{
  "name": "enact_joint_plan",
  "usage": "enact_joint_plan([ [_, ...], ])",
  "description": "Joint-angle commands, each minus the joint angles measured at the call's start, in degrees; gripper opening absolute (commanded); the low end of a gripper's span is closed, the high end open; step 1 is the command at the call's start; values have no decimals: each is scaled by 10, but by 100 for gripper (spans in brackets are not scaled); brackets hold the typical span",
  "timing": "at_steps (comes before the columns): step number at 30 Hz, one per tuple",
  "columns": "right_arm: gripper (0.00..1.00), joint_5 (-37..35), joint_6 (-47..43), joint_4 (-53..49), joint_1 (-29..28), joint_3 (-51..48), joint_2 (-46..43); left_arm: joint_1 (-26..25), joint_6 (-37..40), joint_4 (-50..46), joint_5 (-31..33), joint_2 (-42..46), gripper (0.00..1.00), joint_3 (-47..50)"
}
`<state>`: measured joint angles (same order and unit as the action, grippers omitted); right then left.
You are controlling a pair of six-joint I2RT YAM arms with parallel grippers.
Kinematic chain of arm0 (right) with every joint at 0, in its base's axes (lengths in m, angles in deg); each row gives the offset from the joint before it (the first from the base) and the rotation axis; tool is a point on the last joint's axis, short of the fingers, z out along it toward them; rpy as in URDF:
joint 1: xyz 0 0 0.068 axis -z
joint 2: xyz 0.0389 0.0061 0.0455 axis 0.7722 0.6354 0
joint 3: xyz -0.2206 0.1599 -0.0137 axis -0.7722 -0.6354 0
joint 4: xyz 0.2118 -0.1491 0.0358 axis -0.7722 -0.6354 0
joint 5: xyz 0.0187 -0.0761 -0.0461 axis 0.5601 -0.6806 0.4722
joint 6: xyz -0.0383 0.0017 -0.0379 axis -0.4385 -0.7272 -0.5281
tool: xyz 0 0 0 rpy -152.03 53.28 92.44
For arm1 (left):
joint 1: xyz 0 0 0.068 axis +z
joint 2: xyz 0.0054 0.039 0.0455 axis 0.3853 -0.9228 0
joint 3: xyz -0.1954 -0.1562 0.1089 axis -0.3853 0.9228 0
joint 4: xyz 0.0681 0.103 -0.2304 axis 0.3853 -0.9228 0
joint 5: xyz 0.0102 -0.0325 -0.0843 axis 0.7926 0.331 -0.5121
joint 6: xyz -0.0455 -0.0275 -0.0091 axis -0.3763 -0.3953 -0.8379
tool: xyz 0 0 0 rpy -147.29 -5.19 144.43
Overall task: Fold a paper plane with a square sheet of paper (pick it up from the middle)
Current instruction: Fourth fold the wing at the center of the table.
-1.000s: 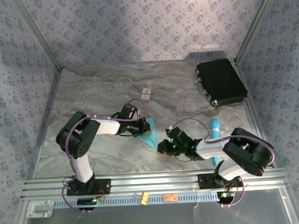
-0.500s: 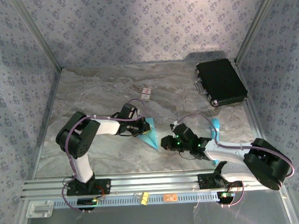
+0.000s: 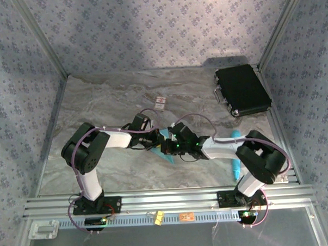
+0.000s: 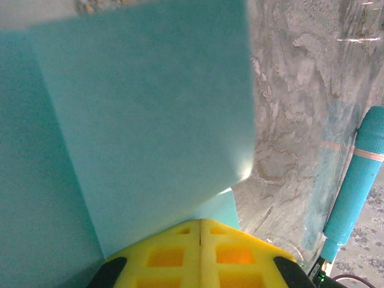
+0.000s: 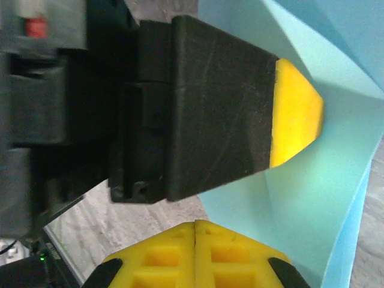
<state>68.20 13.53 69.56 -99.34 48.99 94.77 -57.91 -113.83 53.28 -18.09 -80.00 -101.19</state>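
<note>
Paper plane [image 3: 166,155] central, card [image 3: 161,102] behind it, case [image 3: 242,90] back right

Black case [image 3: 242,90], white card [image 3: 161,103], cyan stick [image 4: 355,183]

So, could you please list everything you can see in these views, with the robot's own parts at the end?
sheet of paper: one, light blue, partly folded, mid-table between the two grippers
pen-like stick: one, cyan, lying on the table to the right of the paper
card: one, white with red marks, on the table behind the paper
case: one, black, far right corner of the table
table: one, grey marbled, under everything
left gripper: one, yellow fingers, shut, tip at the paper
right gripper: one, yellow fingers, shut, facing the left gripper at the paper
</note>
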Motion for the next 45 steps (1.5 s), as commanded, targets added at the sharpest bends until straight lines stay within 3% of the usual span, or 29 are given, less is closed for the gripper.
enact_joint_plan([
  [1,5,7,-16,-34,-3,12,22,7,13,-37,38,-11,2,16],
  [25,5,14,33,50,-7,-76,30,13,14,-39,39,-11,2,17],
  [45,5,-28,76,52,-64,-186,-54,18,13,-37,40,-11,2,24],
])
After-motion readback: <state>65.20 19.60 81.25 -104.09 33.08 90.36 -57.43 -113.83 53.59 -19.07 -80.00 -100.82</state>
